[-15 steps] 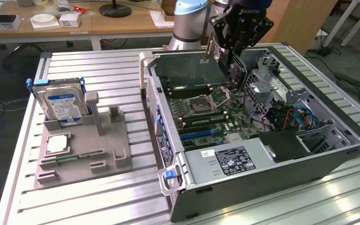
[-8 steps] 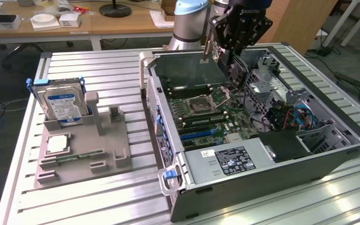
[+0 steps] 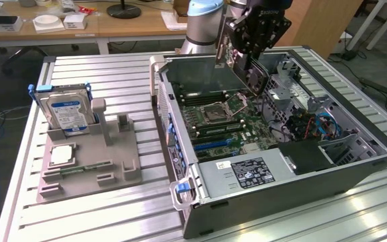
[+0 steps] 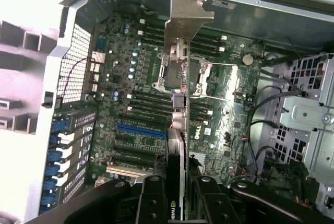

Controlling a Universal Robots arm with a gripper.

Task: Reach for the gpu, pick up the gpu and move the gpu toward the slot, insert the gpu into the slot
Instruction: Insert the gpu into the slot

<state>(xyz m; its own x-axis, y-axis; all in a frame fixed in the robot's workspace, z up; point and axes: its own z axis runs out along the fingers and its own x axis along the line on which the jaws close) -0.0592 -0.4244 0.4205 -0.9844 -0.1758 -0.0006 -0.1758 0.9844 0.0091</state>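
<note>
Gripper (image 4: 180,185) clamped on thin dark gpu (image 4: 179,117), edge-on, silver bracket at one end, above the motherboard (image 4: 130,104)

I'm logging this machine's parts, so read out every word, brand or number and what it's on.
"DELL": green motherboard.
"NVIDIA", partly cut off: thin dark gpu card with silver bracket, clamped in the pincer.
White label on grey power supply box: too small to read.
Blue-white label on silver hard drive: too small to read.
</note>
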